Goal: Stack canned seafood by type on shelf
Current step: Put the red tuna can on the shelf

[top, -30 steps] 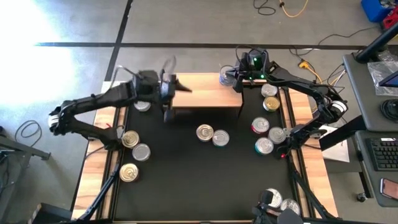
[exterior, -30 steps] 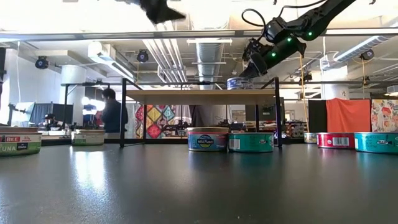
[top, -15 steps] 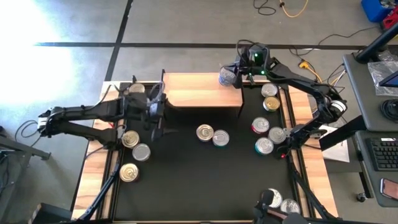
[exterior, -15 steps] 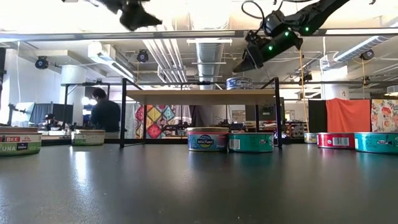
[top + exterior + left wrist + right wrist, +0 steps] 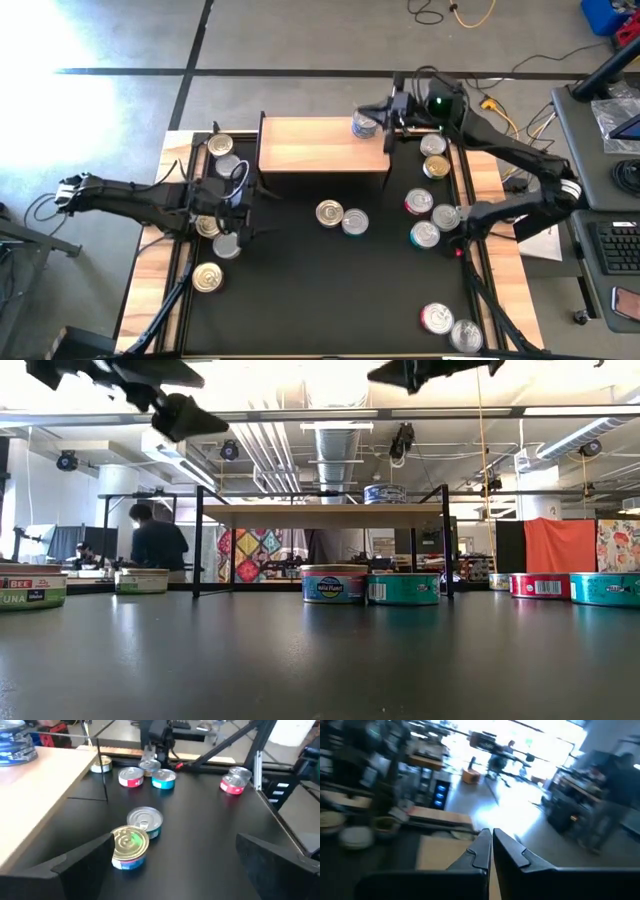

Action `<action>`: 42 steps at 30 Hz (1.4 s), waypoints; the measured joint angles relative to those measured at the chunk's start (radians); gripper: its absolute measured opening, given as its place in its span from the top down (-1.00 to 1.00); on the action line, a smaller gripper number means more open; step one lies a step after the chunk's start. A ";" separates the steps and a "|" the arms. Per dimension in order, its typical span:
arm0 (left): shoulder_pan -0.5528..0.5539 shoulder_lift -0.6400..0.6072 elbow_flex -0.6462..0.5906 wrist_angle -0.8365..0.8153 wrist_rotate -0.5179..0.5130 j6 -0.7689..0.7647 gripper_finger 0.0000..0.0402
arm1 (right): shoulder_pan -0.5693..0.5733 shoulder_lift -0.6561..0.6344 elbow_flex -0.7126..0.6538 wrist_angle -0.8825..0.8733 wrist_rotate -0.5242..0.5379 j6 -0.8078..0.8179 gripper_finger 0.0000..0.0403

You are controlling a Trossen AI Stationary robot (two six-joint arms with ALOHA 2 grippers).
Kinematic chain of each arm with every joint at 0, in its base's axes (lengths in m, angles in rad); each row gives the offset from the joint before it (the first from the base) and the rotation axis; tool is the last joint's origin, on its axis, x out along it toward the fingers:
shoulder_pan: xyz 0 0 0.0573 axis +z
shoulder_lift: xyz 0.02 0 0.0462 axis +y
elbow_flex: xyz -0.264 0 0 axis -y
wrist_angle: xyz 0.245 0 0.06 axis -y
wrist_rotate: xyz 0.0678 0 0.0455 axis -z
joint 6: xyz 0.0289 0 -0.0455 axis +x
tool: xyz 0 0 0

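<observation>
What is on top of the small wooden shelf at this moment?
A stack of cans stands on the shelf, at its right end; the rest of the top is bare wood. The cans' label type cannot be read.

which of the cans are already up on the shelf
Only the stacked cans at the right end of the shelf, near the shut right gripper; all the others sit on the black table.

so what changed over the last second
The left gripper swung away from the shelf's left end, toward the cans on the table's left side, and hangs open and empty near them. The right gripper, shut with nothing in it, lifted up and off the stack on the shelf. That stack and all the cans on the table kept their places.
</observation>
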 joint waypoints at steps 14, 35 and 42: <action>-0.142 -0.031 -0.154 0.174 -0.072 -0.092 -0.98 | 0.410 -0.051 -0.184 -0.001 0.002 0.111 0.95; -0.519 0.031 -0.147 0.265 -0.196 -0.055 -0.98 | 0.861 -0.052 -0.333 -0.007 0.308 0.326 0.95; -0.589 0.087 -0.150 0.269 -0.202 -0.105 -0.98 | 1.017 -0.041 -0.375 0.001 0.467 0.511 0.95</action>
